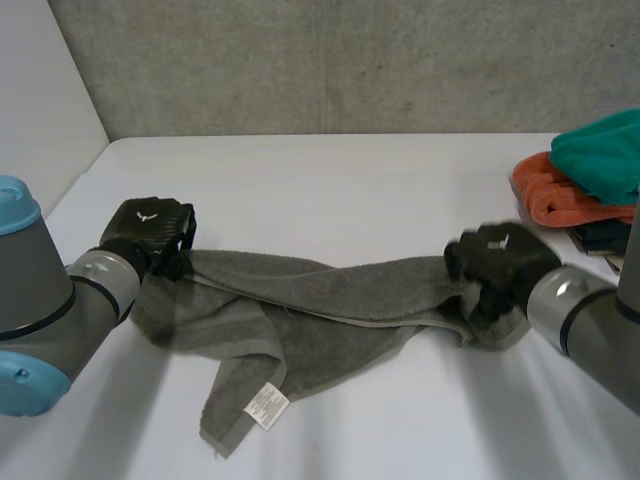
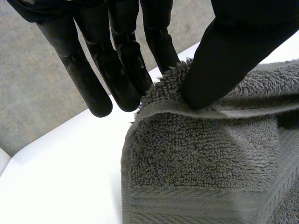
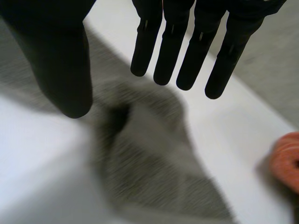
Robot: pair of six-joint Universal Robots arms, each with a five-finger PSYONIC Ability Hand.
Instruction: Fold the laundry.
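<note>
A grey towel (image 1: pixel 330 300) lies twisted and stretched across the white table (image 1: pixel 350 170) between my two hands, its white label (image 1: pixel 267 404) near the front edge. My left hand (image 1: pixel 150 228) is at the towel's left end. In the left wrist view its thumb (image 2: pixel 224 60) presses the towel's edge (image 2: pixel 201 163) against the straight fingers (image 2: pixel 117 70), pinching it. My right hand (image 1: pixel 500 258) is over the towel's right end. In the right wrist view its fingers (image 3: pixel 173 46) are straight and apart from the thumb (image 3: pixel 60 60), with the towel (image 3: pixel 149 154) lying below them, not gripped.
At the table's far right an orange cloth (image 1: pixel 560 195) lies folded under a teal cloth (image 1: pixel 600 150), with a dark item (image 1: pixel 600 235) beside them. The orange cloth (image 3: pixel 287 161) also appears past my right hand's fingertips. A grey wall stands behind the table.
</note>
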